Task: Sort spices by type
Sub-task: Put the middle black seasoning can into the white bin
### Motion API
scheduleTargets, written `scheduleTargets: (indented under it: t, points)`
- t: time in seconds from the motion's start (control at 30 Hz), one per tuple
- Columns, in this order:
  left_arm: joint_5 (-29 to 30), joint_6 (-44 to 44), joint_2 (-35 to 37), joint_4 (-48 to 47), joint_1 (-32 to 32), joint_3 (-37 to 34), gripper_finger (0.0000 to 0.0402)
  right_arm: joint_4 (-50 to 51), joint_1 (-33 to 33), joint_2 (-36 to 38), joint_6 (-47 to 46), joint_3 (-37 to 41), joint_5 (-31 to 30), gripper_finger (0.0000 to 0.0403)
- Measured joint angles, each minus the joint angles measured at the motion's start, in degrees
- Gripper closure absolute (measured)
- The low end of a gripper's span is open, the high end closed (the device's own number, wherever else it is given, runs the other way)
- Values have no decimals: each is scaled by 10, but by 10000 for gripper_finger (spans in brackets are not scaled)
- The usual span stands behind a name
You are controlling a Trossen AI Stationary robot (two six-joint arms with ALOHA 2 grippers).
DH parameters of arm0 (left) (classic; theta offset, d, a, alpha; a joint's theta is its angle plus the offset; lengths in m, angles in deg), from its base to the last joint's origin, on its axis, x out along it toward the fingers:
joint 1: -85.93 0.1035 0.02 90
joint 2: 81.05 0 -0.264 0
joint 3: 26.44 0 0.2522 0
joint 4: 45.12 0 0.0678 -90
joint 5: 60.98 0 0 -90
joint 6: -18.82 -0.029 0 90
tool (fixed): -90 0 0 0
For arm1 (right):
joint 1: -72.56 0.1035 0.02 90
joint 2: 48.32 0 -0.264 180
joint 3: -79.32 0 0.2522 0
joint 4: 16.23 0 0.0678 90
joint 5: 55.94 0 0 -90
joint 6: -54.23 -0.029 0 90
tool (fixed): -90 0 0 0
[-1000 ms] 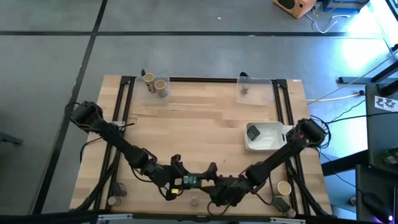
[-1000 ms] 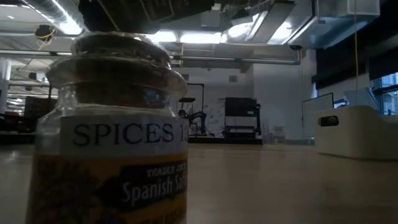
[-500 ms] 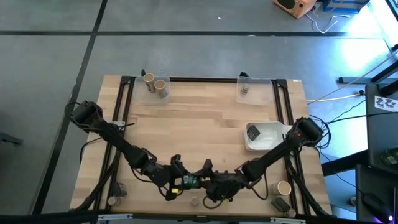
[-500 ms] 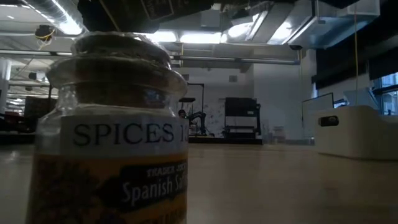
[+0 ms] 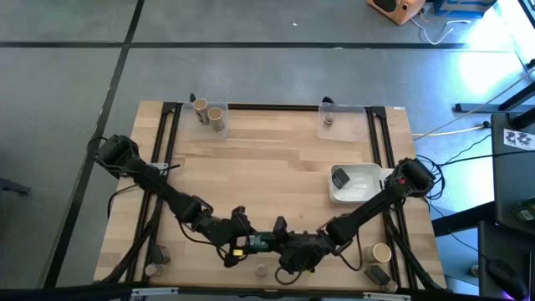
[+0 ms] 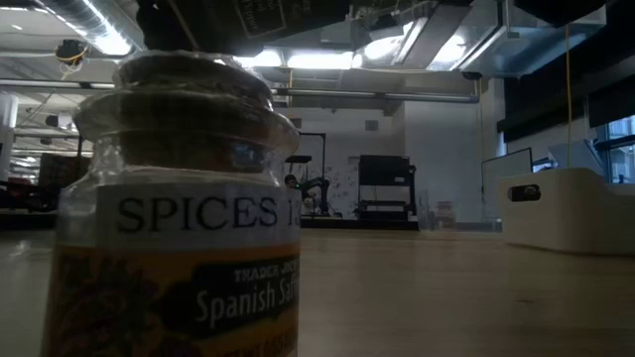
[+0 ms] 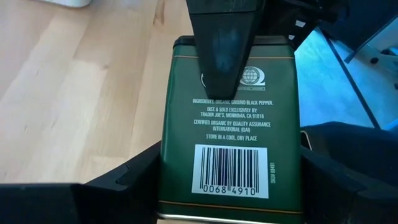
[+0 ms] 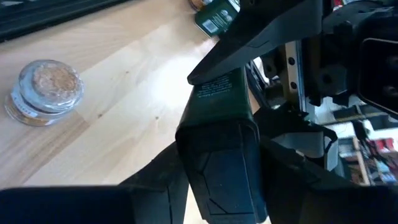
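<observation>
Between both pincers, green pepper tin (image 7: 231, 127), lengthwise along left fingers (image 7: 124, 183)

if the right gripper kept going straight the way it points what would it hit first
Probably the left gripper: the dark green rectangular pepper tin sits between the right gripper's fingers, and the left gripper's finger lies on the tin's far end. Depth is unclear.

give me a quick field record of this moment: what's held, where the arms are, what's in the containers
held item: green black pepper tin, between both grippers
left gripper: near front edge, fingers on the tin's sides
right gripper: meets the left, closing on the same tin
saffron jar: standing at front edge
white dish: one dark pack inside
back-left tray: two tan cylinders
back-right tray: one small jar
</observation>
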Motion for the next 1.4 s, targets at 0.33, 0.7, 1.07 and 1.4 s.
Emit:
scheduleTargets:
  t: [0.33,0.7,1.07,1.4]
  points:
    - [-30,-31,30,-2,26,0,118,33,16,3,-27,-20,-76,257]
    - [-31,-61,85,-99,56,1,48,183,5,11,-157,-49,-93,270]
    - [139,-27,135,-298,42,1,57,487,5,122,-457,-49,-101,270]
    - [151,-24,74,-297,35,0,57,858,5,213,-858,-49,-68,271]
